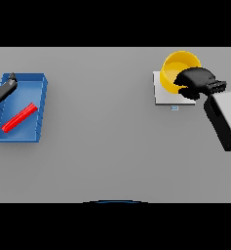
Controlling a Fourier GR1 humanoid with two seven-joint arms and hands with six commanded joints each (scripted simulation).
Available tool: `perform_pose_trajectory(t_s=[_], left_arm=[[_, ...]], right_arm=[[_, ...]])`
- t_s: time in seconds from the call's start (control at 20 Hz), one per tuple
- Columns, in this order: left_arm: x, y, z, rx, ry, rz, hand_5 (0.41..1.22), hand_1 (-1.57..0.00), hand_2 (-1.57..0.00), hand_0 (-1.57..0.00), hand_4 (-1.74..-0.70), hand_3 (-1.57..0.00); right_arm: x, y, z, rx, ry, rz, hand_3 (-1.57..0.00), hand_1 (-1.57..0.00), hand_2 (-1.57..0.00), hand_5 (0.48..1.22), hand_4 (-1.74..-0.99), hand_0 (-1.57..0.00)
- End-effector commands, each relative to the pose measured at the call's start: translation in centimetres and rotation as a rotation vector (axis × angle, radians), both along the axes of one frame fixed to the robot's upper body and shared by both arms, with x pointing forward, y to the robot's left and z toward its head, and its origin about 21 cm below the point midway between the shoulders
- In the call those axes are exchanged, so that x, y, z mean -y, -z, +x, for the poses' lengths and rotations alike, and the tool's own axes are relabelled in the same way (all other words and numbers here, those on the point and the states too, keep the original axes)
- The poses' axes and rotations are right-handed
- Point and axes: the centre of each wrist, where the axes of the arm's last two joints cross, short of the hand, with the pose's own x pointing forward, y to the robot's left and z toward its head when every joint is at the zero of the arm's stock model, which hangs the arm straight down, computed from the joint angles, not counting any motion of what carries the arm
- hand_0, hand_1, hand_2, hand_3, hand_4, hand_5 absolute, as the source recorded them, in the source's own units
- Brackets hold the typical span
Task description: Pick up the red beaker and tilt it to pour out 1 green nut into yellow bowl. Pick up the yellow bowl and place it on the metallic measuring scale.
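The yellow bowl [175,68] sits tilted over the far right part of the metallic scale [164,93], a pale square plate with a small display at its front edge. My right hand [197,80] grips the bowl's near right rim, thumb and fingers curled round it. I cannot tell whether the bowl rests on the plate or hangs just above it. No green nut shows inside. The red beaker [19,117] lies on its side in the blue tray [41,93] at the left. My left hand [6,88] hovers over the tray's far left corner, fingers relaxed and holding nothing.
The grey table stretches wide between the tray and the scale. My right forearm [224,117] slants in from the right edge toward the scale.
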Motion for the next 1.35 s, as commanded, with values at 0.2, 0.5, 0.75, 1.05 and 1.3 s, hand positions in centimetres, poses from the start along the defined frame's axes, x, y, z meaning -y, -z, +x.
perform_pose_trajectory(t_s=[0.2, 0.5, 0.75, 1.05, 1.3], left_arm=[[0.2, -0.1, 0.3, -0.010, 0.002, 0.007, 0.667, 0.00, 0.00, 0.00, -0.72, 0.00], [0.2, -0.1, 0.5, -0.018, 0.000, 0.008, 0.667, 0.00, 0.00, 0.00, -0.72, 0.00], [0.3, 0.2, 0.7, -0.018, -0.005, 0.004, 0.663, 0.00, 0.00, 0.00, -0.72, 0.00], [0.3, 0.4, 0.8, -0.012, -0.006, 0.004, 0.664, 0.00, 0.00, 0.00, -0.72, 0.00], [0.1, 0.5, 0.8, -0.015, -0.003, 0.001, 0.665, 0.00, 0.00, 0.00, -0.73, 0.00]], right_arm=[[0.0, 0.7, 0.1, -0.009, 0.000, 0.017, -1.39, -1.50, -1.38, 1.221, -1.734, -1.45], [-0.3, 0.8, 0.1, -0.032, 0.014, -0.006, -0.72, -0.71, -0.78, 1.029, -1.609, -0.79], [-0.5, 0.6, 0.4, -0.028, -0.049, -0.039, -0.46, -0.23, -0.30, 0.891, -1.554, -0.26], [-0.4, 0.5, 0.5, -0.034, -0.050, -0.013, -0.27, -0.06, -0.08, 0.798, -1.523, -0.07], [0.0, 1.0, 0.3, -0.053, 0.000, -0.022, -0.15, -0.02, -0.03, 0.738, -1.478, -0.02]])
